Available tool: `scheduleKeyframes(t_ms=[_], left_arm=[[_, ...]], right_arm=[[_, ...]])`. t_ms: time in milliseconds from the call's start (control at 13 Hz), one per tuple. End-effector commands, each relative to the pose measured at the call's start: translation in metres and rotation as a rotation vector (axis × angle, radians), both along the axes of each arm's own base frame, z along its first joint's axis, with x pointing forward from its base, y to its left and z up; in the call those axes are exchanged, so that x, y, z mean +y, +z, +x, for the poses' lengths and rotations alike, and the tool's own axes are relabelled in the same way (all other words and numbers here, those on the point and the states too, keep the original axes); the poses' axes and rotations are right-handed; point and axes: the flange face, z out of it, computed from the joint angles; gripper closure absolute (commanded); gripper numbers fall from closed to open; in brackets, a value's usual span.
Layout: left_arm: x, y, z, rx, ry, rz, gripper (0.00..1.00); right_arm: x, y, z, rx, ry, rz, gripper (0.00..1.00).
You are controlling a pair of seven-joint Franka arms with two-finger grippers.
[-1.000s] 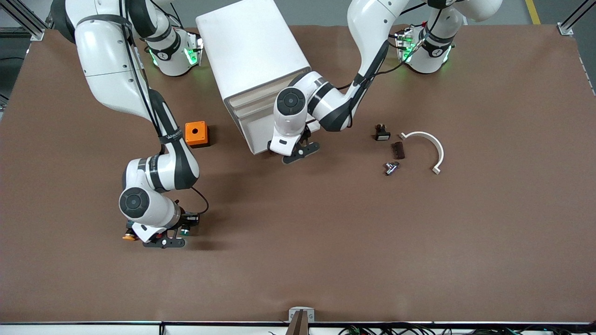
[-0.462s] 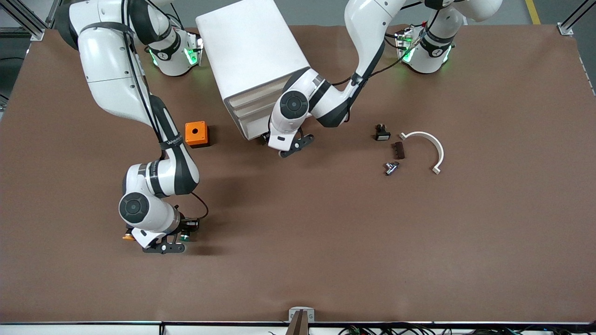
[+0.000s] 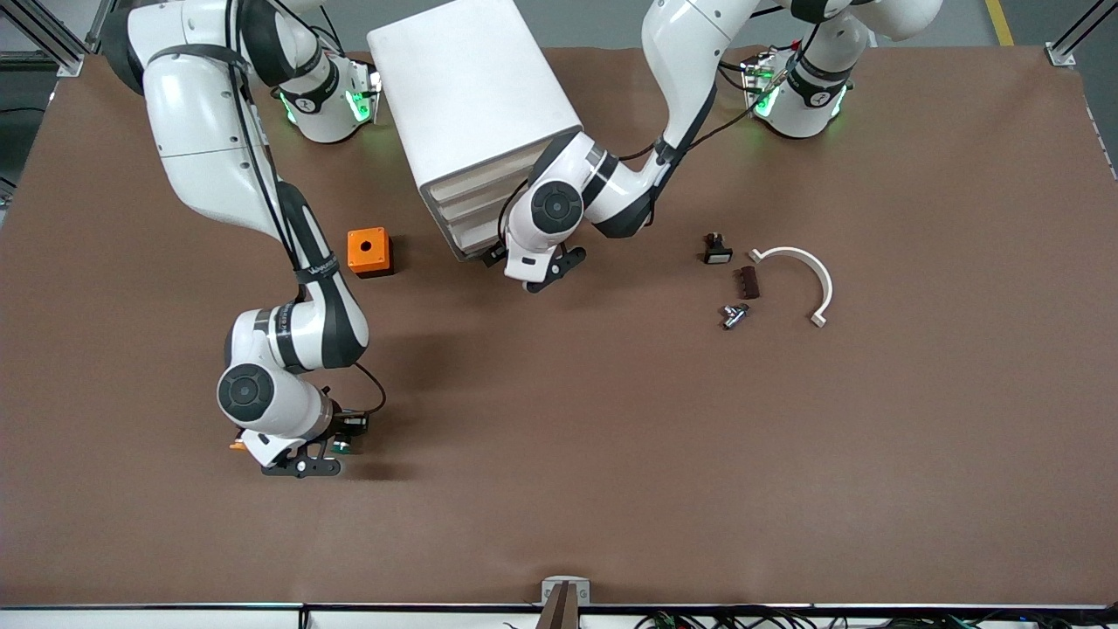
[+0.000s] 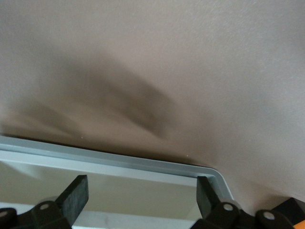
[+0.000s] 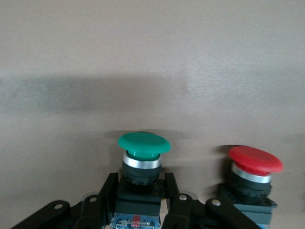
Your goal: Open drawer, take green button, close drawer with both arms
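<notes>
The green-capped button (image 5: 144, 144) with a black body stands between the fingers of my right gripper (image 5: 141, 183), which is shut on its body low over the table. In the front view this gripper (image 3: 336, 447) is near the table's front, toward the right arm's end, and the green cap (image 3: 345, 446) peeks out beside it. My left gripper (image 4: 141, 191) is open, its fingers spread against the front of the bottom drawer (image 4: 143, 164). In the front view it (image 3: 500, 255) is at the drawer fronts (image 3: 467, 218) of the white cabinet (image 3: 476, 96). All the drawers look pushed in.
A red-capped button (image 5: 255, 162) stands right beside the green one, and an orange cap (image 3: 236, 445) shows by the right wrist. An orange box (image 3: 369, 251) sits beside the cabinet. Toward the left arm's end lie a black part (image 3: 716, 251), a brown piece (image 3: 747, 281), a metal piece (image 3: 734, 314) and a white arc (image 3: 803, 271).
My left gripper has pushed the bottom drawer back into the cabinet. My right gripper, with the green button, has shifted slightly toward the right arm's end.
</notes>
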Motion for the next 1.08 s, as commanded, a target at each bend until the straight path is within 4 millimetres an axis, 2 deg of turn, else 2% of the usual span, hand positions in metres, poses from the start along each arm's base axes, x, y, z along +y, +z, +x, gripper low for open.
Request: scheduleKeyframes(t_ms=[0,538,615,692,769,846,1000], left_arm=[[-0.004,-0.001,-0.006,0.038,0.033,-0.024,0.00],[-0.005,-0.007,-0.010,0.096,0.070,-0.056,0.00],[-0.005,-0.006,-0.010,0.093,0.070,-0.058,0.00],[-0.005,-0.007,-0.009,0.087,0.058,-0.058,0.00],[-0.004,-0.006,-0.008,0.077,0.045,-0.058,0.00],[-0.003,-0.006,-0.007,0.074,0.043,-0.058,0.00],[0.006,0.004,0.011,0.048,0.056,-0.062,0.00]], right_arm=[[-0.005,-0.004,0.000,0.010,0.003,-0.007,0.98],[0.008,-0.011,-0.009,0.032,-0.010,-0.004,0.97],[0.008,-0.011,-0.008,0.030,-0.009,-0.005,0.93],[0.008,-0.011,-0.008,0.027,-0.006,-0.004,0.52],[0.009,-0.010,-0.007,0.022,-0.004,-0.006,0.01],[0.008,-0.006,-0.006,0.019,0.000,-0.006,0.00],[0.006,0.013,0.000,-0.003,0.015,-0.005,0.00]])
